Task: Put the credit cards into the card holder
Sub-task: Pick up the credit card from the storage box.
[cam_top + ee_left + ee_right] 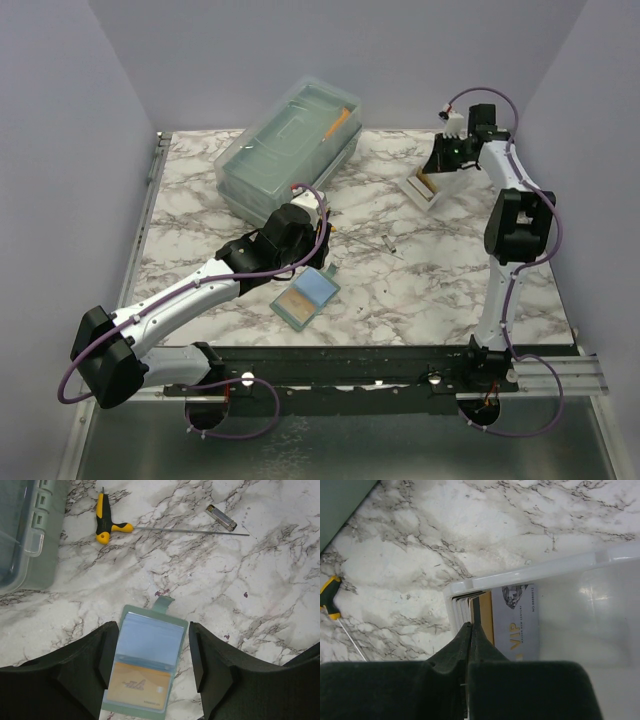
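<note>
The right gripper [443, 160] is down in the white tray [428, 195] at the far right of the table [420, 285]. The left gripper [322, 245] hangs over the card holder [305, 297], which lies opened near the middle, just in front of the one translucent lidded box [290, 150]. From the left wrist, the left jaws stand apart with nothing in them, one to each side of the single holder. One gold card [139, 686] already sits in the pocket nearer the arm and the farther pocket looks empty; beyond lie one yellow-handled tool [107, 525] and one small metal piece [220, 517]. From the right wrist, the right fingers are pressed together at what seems a gold-brown card with a black stripe [475, 607], standing in the tray beside one grey VIP card [517, 620]; further pale edges cannot be counted. The step in hand looks like fetching a card. The next move likely calls for a straight lift clear of the tray's wall, then a carry to the holder's free pocket.
</note>
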Robot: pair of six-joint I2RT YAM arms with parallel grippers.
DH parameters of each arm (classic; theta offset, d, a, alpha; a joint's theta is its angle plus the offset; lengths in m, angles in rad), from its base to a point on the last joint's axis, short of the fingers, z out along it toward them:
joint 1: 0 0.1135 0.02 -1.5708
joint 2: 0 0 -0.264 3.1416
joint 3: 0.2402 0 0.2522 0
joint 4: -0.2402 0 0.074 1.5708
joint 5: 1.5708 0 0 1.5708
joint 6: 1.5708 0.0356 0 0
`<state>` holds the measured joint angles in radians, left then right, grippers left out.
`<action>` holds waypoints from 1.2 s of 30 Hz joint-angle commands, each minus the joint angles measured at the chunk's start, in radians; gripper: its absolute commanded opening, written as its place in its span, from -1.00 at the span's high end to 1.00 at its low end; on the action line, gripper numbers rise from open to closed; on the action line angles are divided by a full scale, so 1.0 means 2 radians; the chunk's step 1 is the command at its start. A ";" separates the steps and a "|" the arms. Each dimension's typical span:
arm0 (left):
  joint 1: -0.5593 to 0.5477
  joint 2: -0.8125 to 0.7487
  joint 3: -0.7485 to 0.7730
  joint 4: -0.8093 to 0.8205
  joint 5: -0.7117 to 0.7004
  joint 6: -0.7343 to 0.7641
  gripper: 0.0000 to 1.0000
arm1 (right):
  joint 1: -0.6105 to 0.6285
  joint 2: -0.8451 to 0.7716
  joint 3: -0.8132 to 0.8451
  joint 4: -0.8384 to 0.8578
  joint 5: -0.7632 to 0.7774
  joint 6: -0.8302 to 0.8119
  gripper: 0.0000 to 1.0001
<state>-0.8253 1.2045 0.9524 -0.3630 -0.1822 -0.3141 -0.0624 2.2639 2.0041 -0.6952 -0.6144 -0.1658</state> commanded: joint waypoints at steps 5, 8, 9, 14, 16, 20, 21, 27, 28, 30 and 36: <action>-0.003 0.000 -0.003 0.008 0.011 -0.003 -0.30 | 0.009 -0.033 -0.045 0.089 0.113 0.040 0.99; -0.003 0.000 -0.003 0.008 0.012 -0.003 -0.30 | 0.009 -0.038 -0.050 0.108 0.144 0.047 1.00; -0.003 0.001 -0.003 0.008 0.011 -0.003 -0.30 | 0.009 -0.040 -0.052 0.113 0.157 0.049 0.99; -0.002 0.002 -0.003 0.008 0.010 -0.003 -0.30 | 0.009 -0.054 -0.065 0.143 0.202 0.054 0.99; -0.002 0.002 -0.003 0.008 0.010 -0.003 -0.30 | 0.009 -0.059 -0.066 0.148 0.218 0.059 1.00; -0.003 0.002 -0.003 0.008 0.012 -0.003 -0.30 | 0.009 -0.056 -0.055 0.140 0.211 0.071 0.99; -0.003 0.002 -0.003 0.008 0.012 -0.003 -0.30 | 0.009 -0.051 -0.049 0.134 0.214 0.076 1.00; -0.003 0.003 -0.003 0.008 0.012 -0.002 -0.30 | 0.010 -0.042 -0.035 0.124 0.245 0.121 0.99; -0.003 0.003 -0.003 0.008 0.013 -0.003 -0.30 | 0.009 -0.039 -0.030 0.119 0.251 0.128 0.99; -0.003 0.003 -0.003 0.009 0.014 -0.003 -0.30 | 0.010 -0.033 -0.025 0.113 0.255 0.140 0.99; -0.003 0.003 -0.003 0.009 0.014 -0.003 -0.30 | 0.019 -0.011 -0.034 0.125 0.276 0.144 0.99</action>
<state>-0.8253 1.2049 0.9524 -0.3614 -0.1711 -0.3145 -0.0395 2.1864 1.9179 -0.4496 -0.1291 0.0959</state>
